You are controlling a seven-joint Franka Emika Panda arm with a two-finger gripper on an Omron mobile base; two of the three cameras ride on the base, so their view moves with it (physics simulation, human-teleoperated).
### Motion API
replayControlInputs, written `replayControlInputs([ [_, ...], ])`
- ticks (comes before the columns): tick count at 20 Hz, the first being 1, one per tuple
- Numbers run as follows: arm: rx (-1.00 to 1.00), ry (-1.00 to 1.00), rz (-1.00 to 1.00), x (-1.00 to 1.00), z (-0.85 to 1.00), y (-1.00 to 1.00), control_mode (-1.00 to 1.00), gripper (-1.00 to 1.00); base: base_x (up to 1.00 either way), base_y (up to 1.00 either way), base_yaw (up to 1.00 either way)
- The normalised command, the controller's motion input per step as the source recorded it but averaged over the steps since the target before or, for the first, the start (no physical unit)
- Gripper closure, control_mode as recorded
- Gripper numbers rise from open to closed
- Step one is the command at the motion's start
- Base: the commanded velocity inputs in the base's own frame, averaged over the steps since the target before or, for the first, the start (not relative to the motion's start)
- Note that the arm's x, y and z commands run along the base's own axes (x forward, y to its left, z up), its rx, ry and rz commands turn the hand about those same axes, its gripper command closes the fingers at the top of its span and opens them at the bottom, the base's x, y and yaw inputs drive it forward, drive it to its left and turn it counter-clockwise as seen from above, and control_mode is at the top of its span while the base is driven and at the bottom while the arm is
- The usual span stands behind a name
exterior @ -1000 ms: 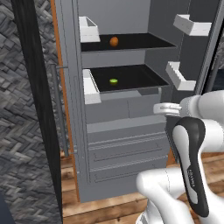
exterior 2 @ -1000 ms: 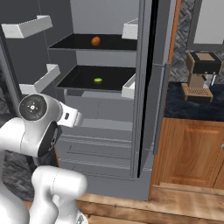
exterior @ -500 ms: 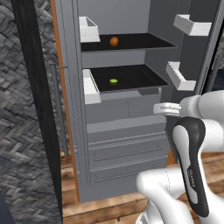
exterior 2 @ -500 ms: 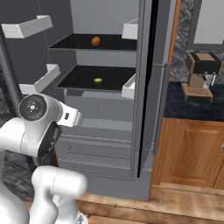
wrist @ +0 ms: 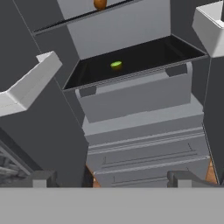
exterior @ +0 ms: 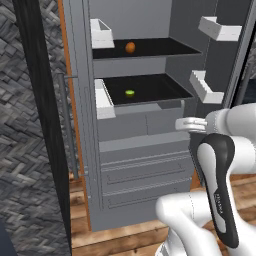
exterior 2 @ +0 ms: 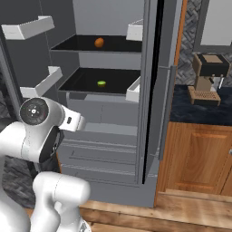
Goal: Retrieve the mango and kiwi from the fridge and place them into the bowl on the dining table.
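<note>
The fridge [exterior: 125, 150] stands with both doors swung open. An orange mango [exterior: 130, 47] [exterior 2: 99, 42] [wrist: 100, 4] lies on its upper dark shelf. One shelf lower rests a small green kiwi [exterior: 130, 92] [exterior 2: 101, 83] [wrist: 116, 65]. My gripper [wrist: 111, 179] is open, with nothing between its widely spread fingertips. It hangs in front of the fridge, below and short of the kiwi's shelf, looking up at it. The bowl and the dining table are out of view.
White door shelves [exterior: 102, 100] [exterior: 205, 86] jut out on both sides of the opening. Grey drawers [exterior: 145, 170] fill the fridge's lower half. To the right, a coffee machine [exterior 2: 207, 77] sits on a dark counter [exterior 2: 199, 111] over wooden cabinets [exterior 2: 199, 158].
</note>
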Motion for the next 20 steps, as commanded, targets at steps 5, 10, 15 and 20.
replayControlInputs([
  [5, 0.0, 0.0, 0.0, 0.0, 0.0, 0.0, 1.0, -1.0, 0.35, -0.01, 0.0],
  [10, 0.0, 0.0, 0.0, 0.0, 0.0, 0.0, 1.0, -1.0, 0.62, 0.0, 0.0],
  [15, 0.0, 0.0, 0.0, 0.0, 0.0, 0.0, 1.0, -1.0, 0.76, 0.0, 0.01],
  [20, 0.0, 0.0, 0.0, 0.0, 0.0, 0.0, 1.0, -1.0, 0.69, 0.0, 0.0],
])
